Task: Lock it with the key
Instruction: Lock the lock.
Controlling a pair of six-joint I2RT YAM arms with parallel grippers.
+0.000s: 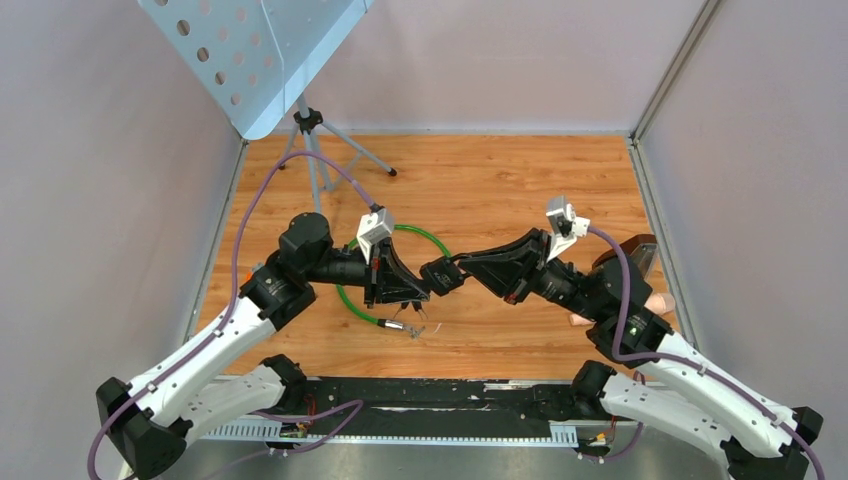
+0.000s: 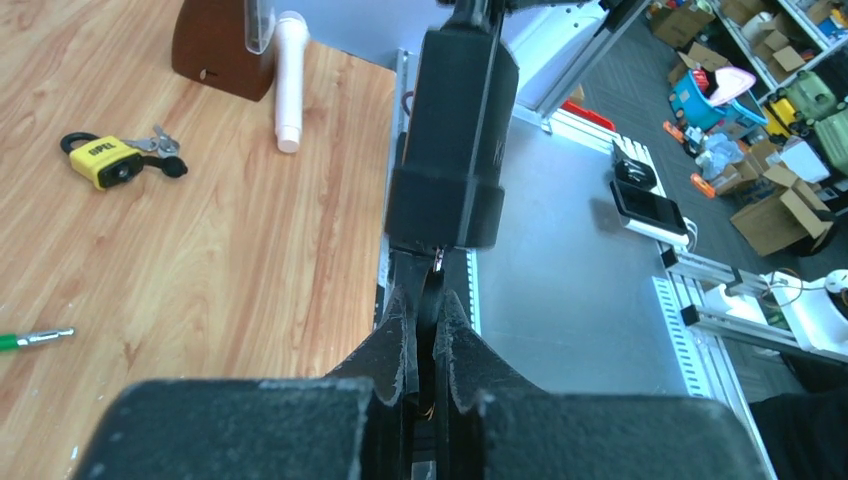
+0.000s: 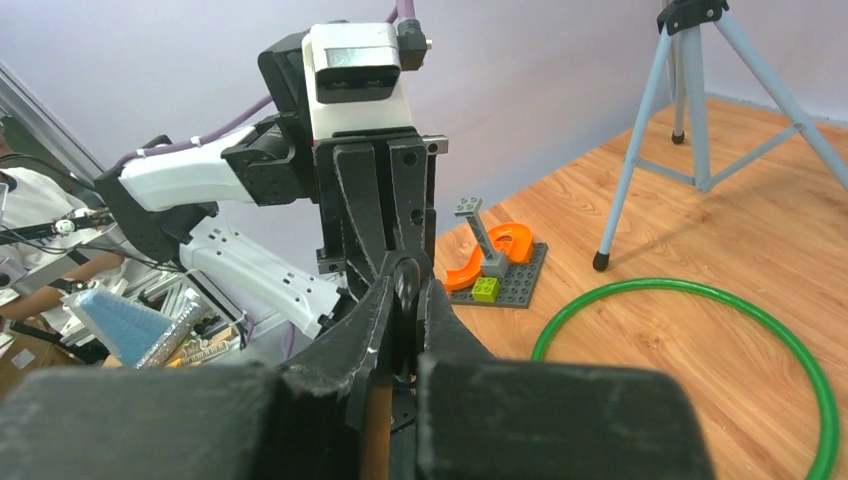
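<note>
Top view: the grippers meet at centre. The right gripper (image 1: 465, 272) is clamped on the black lock's shackle. The left gripper (image 1: 425, 290) sits at the body's 8 o'clock, pinched narrow. The green cable (image 1: 428, 238) loops behind the left gripper, and its metal tip (image 1: 400, 324) lies free at 6 o'clock.

Left wrist: the fingers are together just under the black lock body, with a glint of metal between them that is too small to name. A yellow padlock (image 2: 103, 160) lies at 10 o'clock.

Right wrist: the fingers squeeze the lock's shackle, with the left gripper facing at 12 o'clock.
</note>
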